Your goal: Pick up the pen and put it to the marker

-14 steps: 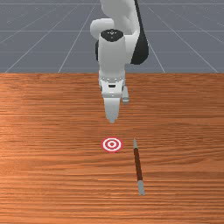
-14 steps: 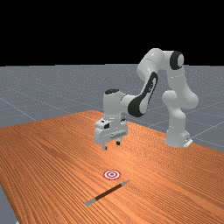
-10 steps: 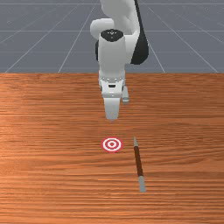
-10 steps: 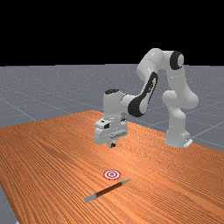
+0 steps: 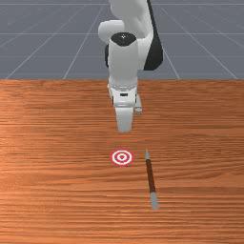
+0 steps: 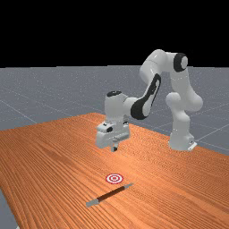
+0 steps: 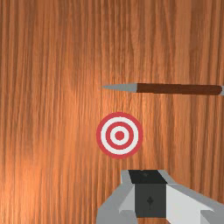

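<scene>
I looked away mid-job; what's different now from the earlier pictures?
The gripper has closed on nothing and shifted slightly toward the front view's right. The pen now shows a little higher in the front and far views, chiefly at its blunt end. The marker stayed put; nothing was picked up.

Jaws have closed and edged sideways, pen [image 5: 150, 175] shifted slightly

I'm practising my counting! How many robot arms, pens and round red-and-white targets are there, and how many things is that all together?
Robot arm: 1
Pen: 1
Round red-and-white target: 1
Total: 3
</scene>
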Controlling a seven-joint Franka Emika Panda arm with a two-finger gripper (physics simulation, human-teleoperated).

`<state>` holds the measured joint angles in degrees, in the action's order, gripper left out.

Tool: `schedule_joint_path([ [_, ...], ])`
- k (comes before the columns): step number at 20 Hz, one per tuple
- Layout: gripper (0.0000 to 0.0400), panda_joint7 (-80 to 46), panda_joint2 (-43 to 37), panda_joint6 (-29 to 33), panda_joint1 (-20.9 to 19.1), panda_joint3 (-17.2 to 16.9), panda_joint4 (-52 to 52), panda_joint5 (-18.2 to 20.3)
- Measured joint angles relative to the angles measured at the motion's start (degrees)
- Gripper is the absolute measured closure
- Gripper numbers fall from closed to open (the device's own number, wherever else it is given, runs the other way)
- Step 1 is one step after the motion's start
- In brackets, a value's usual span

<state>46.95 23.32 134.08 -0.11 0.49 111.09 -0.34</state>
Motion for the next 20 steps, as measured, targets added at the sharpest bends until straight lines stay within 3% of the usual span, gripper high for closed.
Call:
schedule_joint_path([
  [5, 0.0400, -11.8, 0.8, -0.5, 5.2, 0.5, -1.3, -0.4],
  [9, 0.0400, -26.9, 3.6, -2.3, 12.3, 1.2, -5.8, -0.8],
  [14, 0.0400, -34.2, 8.3, -5.4, 18.9, 2.9, -13.7, -1.9],
  [16, 0.0400, -34.2, 9.5, -6.2, 20.2, 3.5, -15.7, -2.3],
  [20, 0.0400, -30.2, 15.6, -13.8, 19.5, 4.6, -26.1, -1.5],
])
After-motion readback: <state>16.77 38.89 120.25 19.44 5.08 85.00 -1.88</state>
